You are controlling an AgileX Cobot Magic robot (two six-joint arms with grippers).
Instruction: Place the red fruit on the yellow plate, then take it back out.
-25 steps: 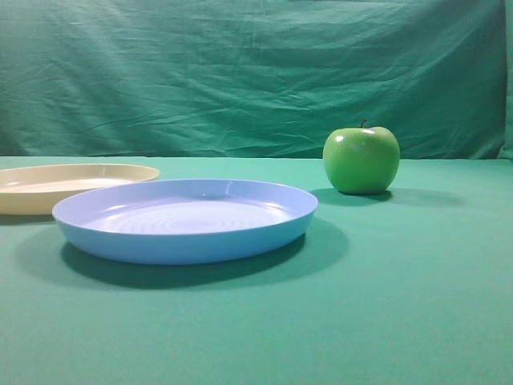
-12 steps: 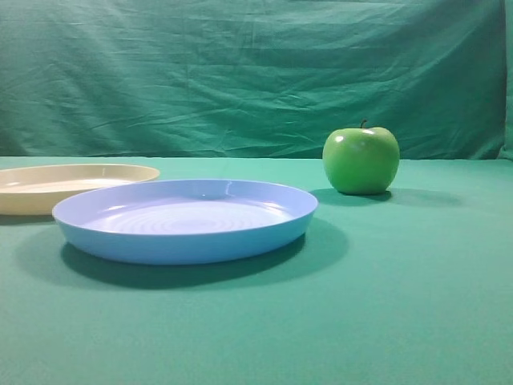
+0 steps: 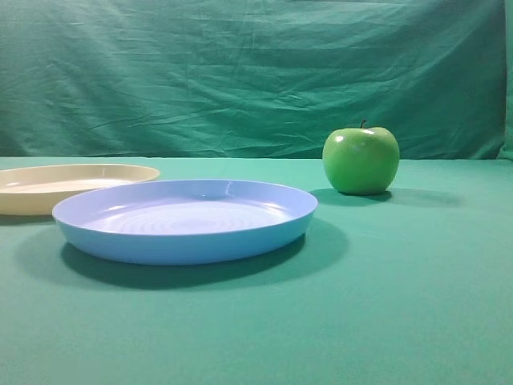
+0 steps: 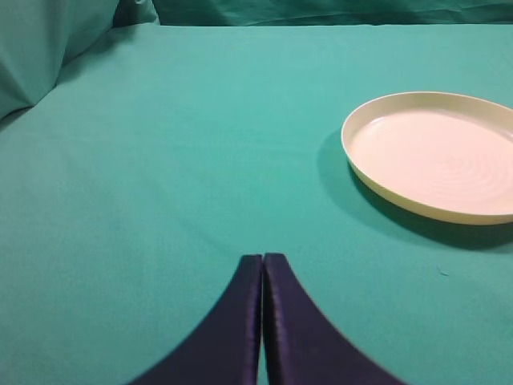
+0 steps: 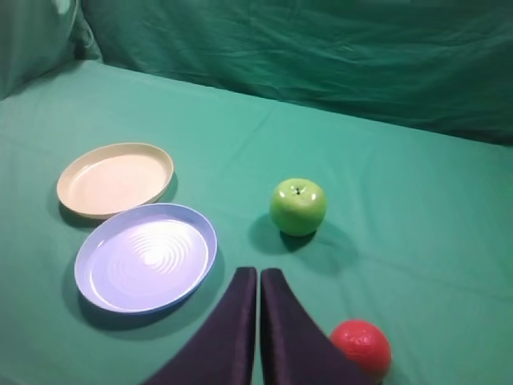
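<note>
From the exterior high view, the glossy green apple with its dark stem (image 3: 361,160) is our landmark. Left of it and nearer the camera sits the shallow light blue round plate with concentric rings (image 3: 186,220); farther left again, behind that one, the shallow round pale cream-yellow plastic plate (image 3: 72,184) pokes in at the edge. No fruit on it, no arm in shot, all on green cloth (image 3: 401,305).

Over to the left wrist view: the left gripper (image 4: 263,261) has its dark fingers pressed flat together, nothing between them. The yellow plate lies ahead and to its right, bare.

Right wrist view now: the right gripper (image 5: 258,274) is likewise pinched closed and empty. And there's the small rounded matte red fruit (image 5: 361,346), below and right of the apple, just beside the right gripper's fingers, well apart from the yellow plate.

It looks light and firm, but round, so likely to roll or squirt out of a narrow pinch. Best bet: spread wide and close across its widest middle.
</note>
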